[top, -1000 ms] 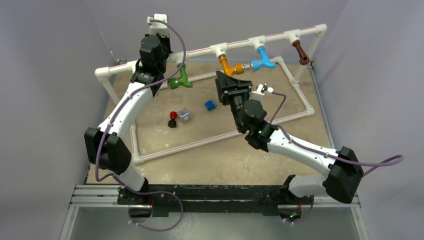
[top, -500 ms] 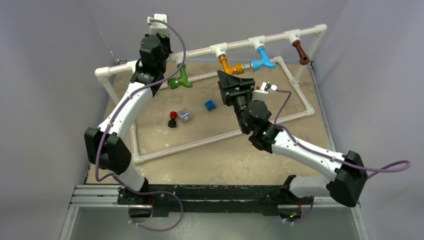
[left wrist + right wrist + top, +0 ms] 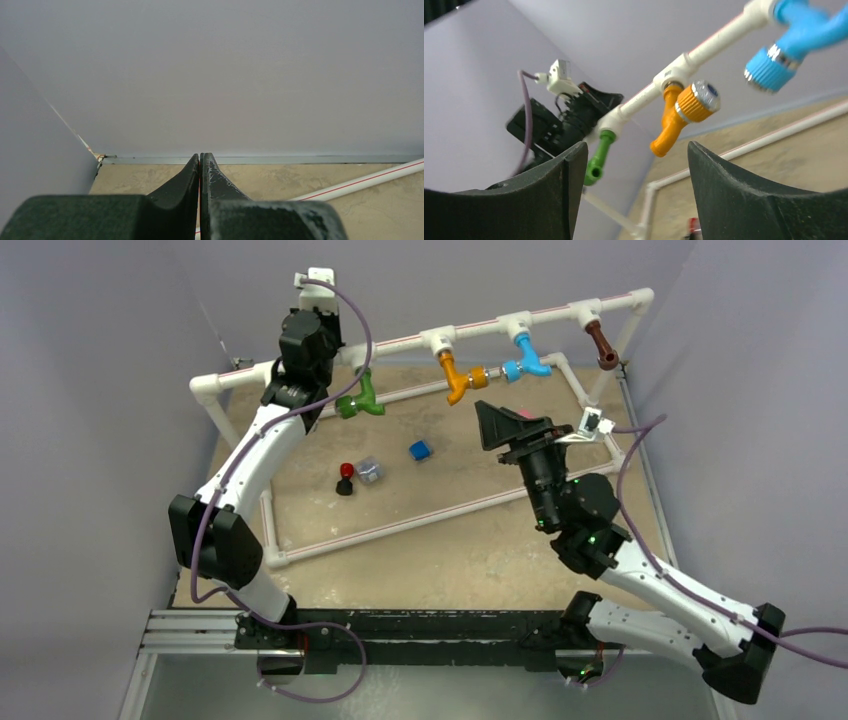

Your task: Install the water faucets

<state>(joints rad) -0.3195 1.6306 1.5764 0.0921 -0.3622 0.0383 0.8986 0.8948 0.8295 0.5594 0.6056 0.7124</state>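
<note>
You're holding the right gripper with its fingers spread apart and nothing between them, and here's the worry: the orange faucet and the blue faucet are hanging from the white pipe rail with their ridged collars almost touching. If you're going back in for either one, a wide finger is likely to be clipping its neighbour and twisting it in its tee. The left gripper is sitting up by the rail with fingers pressed together on nothing, so any swing there is risking a knock to the green faucet, which is hanging at about 5 o'clock from it. From above, the orange faucet is lying at 11 o'clock from the right fingers, near but apart, and the blue at 1 o'clock. The brown faucet is hanging at the rail's far right end, well clear above the counter.
</note>
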